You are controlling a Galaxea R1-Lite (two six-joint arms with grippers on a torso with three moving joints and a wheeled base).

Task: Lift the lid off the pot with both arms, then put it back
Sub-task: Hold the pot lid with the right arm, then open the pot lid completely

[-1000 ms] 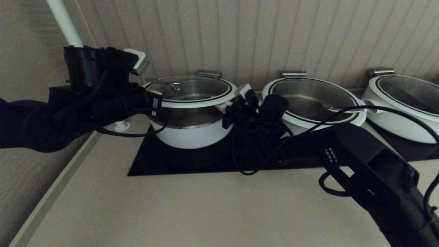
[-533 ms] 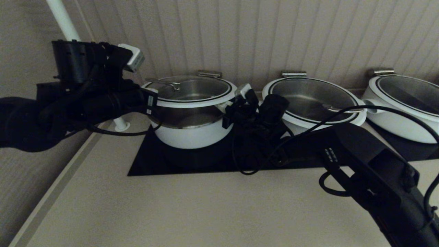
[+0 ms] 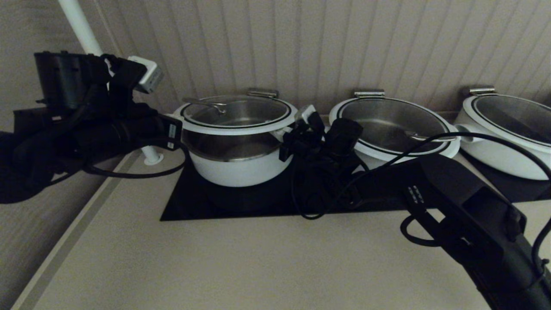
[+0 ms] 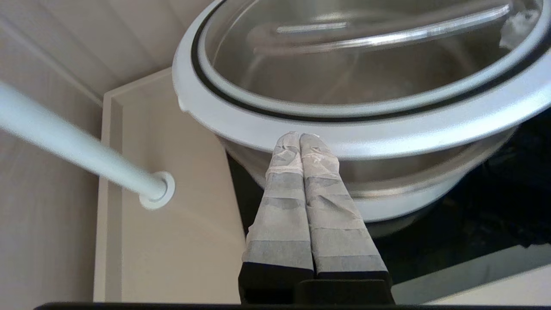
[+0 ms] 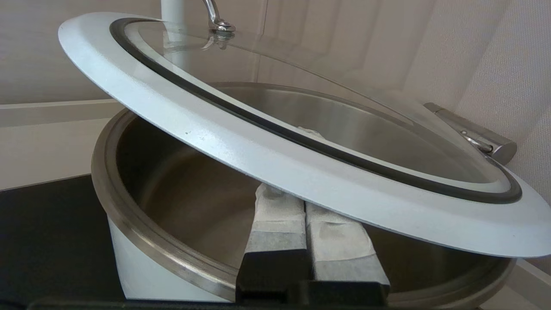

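1. Lid [image 3: 236,114] sits tilted above pot [image 3: 239,165], on mat [image 3: 202,202] on desk [image 3: 241,262].
2. Left gripper [image 4: 300,138] left of pot, right gripper [image 5: 301,196] under lid's right edge.
3. Two more pots [image 3: 394,125] to the right.

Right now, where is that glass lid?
The lid hangs tilted just above the pot, the leftmost one, propped underneath by the right gripper.

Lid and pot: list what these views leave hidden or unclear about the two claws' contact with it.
- Head view: the left claw and any contact with the lid are hidden behind its own black wrist.
- Right wrist view: the right claw tips vanish under the lid's white ring.
- Left wrist view: the fingers end at the ring; touching or just short is unclear.
- All views: the pot handles are hidden by the arms.
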